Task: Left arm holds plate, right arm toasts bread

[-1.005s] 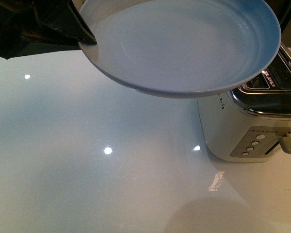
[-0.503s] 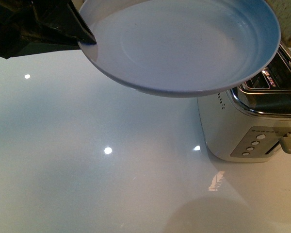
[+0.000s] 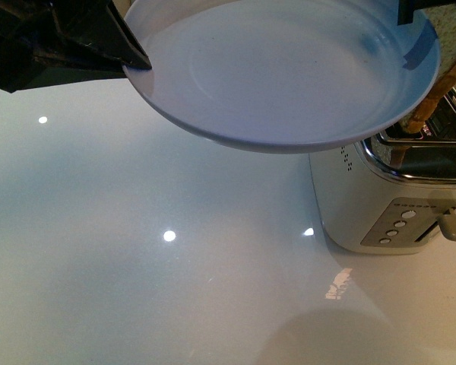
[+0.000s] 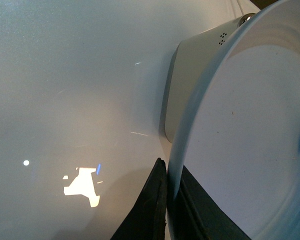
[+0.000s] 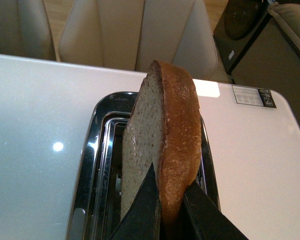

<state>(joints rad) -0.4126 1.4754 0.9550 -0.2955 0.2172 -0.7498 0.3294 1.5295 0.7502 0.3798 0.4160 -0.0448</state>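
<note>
The black left fingers [image 4: 162, 200] are closed thin on the raised rim of the round, pale blue-grey plate [image 4: 250, 140], one finger on the underside and one on the inner face, as the left wrist view shows up close. In the front view the same left fingers [image 3: 129, 57] meet the plate [image 3: 289, 76] at its left edge and hold it in the air, well clear of the glossy white desk [image 3: 137, 266], with its far right part overlapping the cream and chrome two-slot toaster [image 3: 365, 205]. The plate carries nothing.

The dark right fingers [image 5: 156, 197] are pinched on the slice of light brown wholewheat bread [image 5: 165, 130], one finger on each broad face, close to the darker crust edge that faces the right wrist camera. Only that view shows the grip, and that the slice stands on edge with its long axis roughly upright, its rounded top pointing up and its lower end still above a slot of the toaster [image 5: 90, 150], its faces running along the slot.

The front view gives only a strip of the bread [image 3: 441, 84] past the plate's rim, leaning a little off upright, and it hides the right fingers' tips, so their closure cannot be read there
</note>
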